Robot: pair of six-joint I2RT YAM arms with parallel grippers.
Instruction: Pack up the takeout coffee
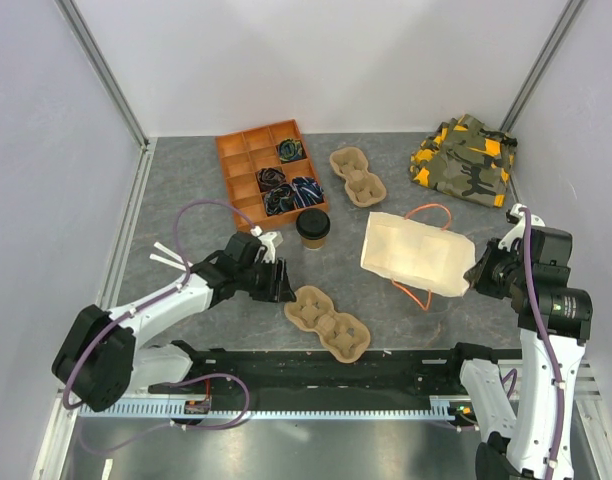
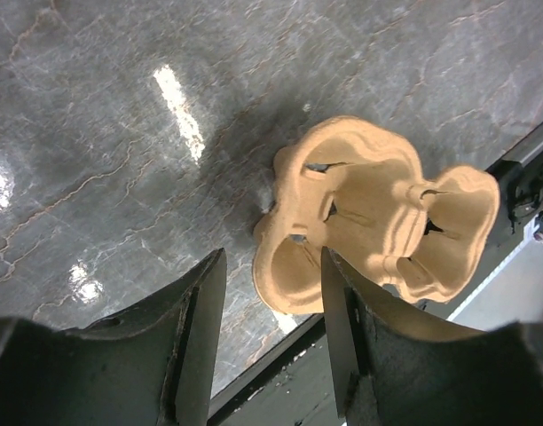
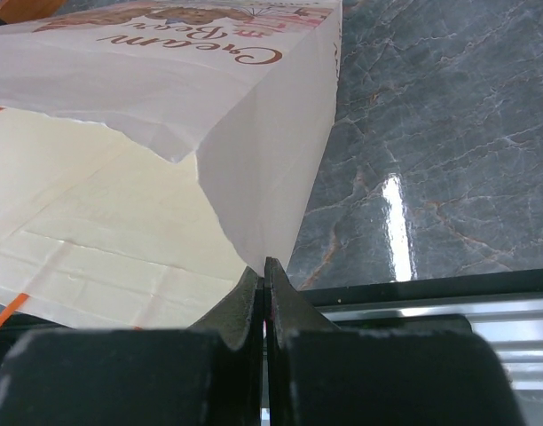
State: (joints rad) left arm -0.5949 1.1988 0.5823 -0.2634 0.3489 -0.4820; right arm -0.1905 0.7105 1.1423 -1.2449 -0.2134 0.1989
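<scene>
The coffee cup (image 1: 312,227), black lid on, stands upright on the grey table (image 1: 186,180), just beside the near right corner of the orange tray (image 1: 271,170). No gripper touches it.

The left gripper (image 1: 276,281) is at 7 o'clock from the cup, its fingers released and spread. In the left wrist view the gripper (image 2: 271,328) points at the near cup carrier (image 2: 378,213), whose nearest lobe shows between the two fingers; I cannot tell whether they touch it. That carrier (image 1: 327,322) lies at 6 o'clock from the cup.

The right gripper (image 3: 265,277) is clenched on the corner edge of the paper bag (image 3: 165,89). The bag (image 1: 416,255) sits at 3 o'clock from the cup, with the gripper (image 1: 481,272) at its right end.

A second carrier (image 1: 357,176) lies at 1 o'clock from the cup, and a camouflage cloth (image 1: 464,160) at 2 o'clock.
</scene>
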